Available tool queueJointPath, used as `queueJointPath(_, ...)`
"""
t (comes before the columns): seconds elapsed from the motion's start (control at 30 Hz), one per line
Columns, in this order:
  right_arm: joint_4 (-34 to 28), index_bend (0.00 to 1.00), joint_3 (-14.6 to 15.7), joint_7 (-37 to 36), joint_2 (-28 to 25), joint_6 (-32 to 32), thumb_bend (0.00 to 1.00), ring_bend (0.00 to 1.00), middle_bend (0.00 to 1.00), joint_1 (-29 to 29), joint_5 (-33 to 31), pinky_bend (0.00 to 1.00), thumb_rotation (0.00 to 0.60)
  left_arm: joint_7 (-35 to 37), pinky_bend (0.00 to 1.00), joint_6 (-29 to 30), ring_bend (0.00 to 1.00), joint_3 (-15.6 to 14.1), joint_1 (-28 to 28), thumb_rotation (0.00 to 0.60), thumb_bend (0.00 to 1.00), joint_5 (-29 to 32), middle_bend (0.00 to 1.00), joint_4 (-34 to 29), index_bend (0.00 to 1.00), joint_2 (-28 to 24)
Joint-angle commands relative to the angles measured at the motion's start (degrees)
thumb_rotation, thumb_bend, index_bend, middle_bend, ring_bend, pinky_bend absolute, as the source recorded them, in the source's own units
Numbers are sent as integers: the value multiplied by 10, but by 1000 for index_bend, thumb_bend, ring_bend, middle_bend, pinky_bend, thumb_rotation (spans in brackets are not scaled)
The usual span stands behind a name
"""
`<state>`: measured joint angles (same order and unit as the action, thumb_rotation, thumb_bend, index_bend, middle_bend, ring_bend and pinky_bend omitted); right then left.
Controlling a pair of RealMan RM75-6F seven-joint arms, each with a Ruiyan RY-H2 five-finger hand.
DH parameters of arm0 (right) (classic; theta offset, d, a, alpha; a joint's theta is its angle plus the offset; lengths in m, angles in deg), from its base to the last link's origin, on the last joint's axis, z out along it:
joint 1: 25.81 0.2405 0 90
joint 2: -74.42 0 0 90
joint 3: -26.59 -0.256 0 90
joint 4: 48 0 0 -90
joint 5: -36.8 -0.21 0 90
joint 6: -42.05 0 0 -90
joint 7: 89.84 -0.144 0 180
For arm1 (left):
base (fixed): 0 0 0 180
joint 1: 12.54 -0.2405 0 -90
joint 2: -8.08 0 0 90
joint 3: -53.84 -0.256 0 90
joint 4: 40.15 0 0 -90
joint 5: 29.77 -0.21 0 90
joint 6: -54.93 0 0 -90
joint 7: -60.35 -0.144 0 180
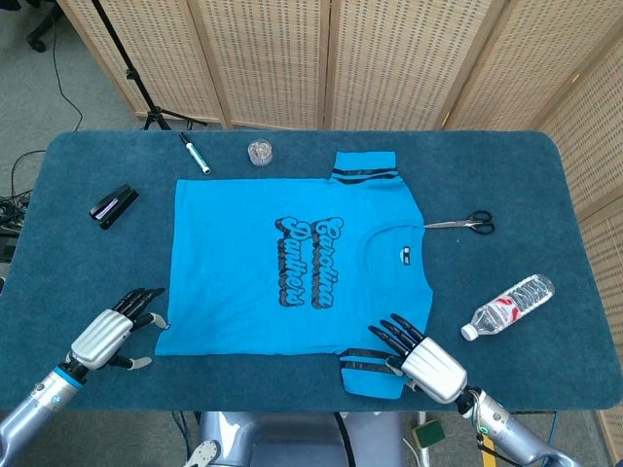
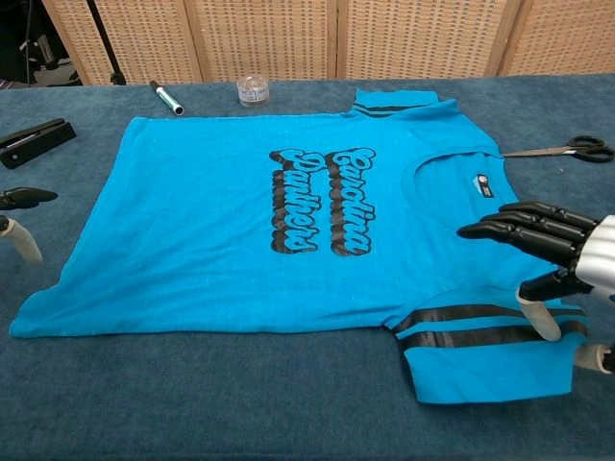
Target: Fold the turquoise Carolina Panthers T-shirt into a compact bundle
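The turquoise T-shirt [image 1: 282, 268] [image 2: 259, 221] lies flat and spread out, print up, collar toward the right, hem toward the left. My right hand [image 1: 423, 360] [image 2: 553, 254] hovers open over the near sleeve with its black stripes [image 2: 480, 331], fingers spread toward the shirt. My left hand [image 1: 109, 331] is open just off the shirt's near hem corner; only its fingertips [image 2: 19, 206] show at the left edge of the chest view. Neither hand holds cloth.
A black stapler [image 1: 114, 205] lies at the left, a marker [image 1: 195, 153] and a small clear jar [image 1: 259, 152] behind the shirt. Scissors [image 1: 467, 224] and a water bottle [image 1: 508, 306] lie to the right. The table's near edge runs close under both hands.
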<state>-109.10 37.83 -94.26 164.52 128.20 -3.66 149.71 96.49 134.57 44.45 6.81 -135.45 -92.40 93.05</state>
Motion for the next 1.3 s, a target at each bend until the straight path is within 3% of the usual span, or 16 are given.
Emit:
queueJointPath(0.03, -1, 669, 2, -9, -1, -1, 441, 0, 64, 2, 0, 0, 600, 12, 0, -1, 0, -9, 8, 600, 45, -9, 0, 19, 400, 6)
queueJointPath(0.7, -4, 672, 3, -23, -4, -3, 455, 0, 64, 5, -5, 0, 600, 47, 0, 31, 0, -21, 13, 600, 48, -7, 0, 146, 401, 88)
queueJointPath(1.3, -6, 672, 1, -24, -5, -5, 466, 0, 64, 6, -10, 0, 600, 60, 0, 36, 0, -27, 11, 600, 65, 6, 0, 208, 409, 133)
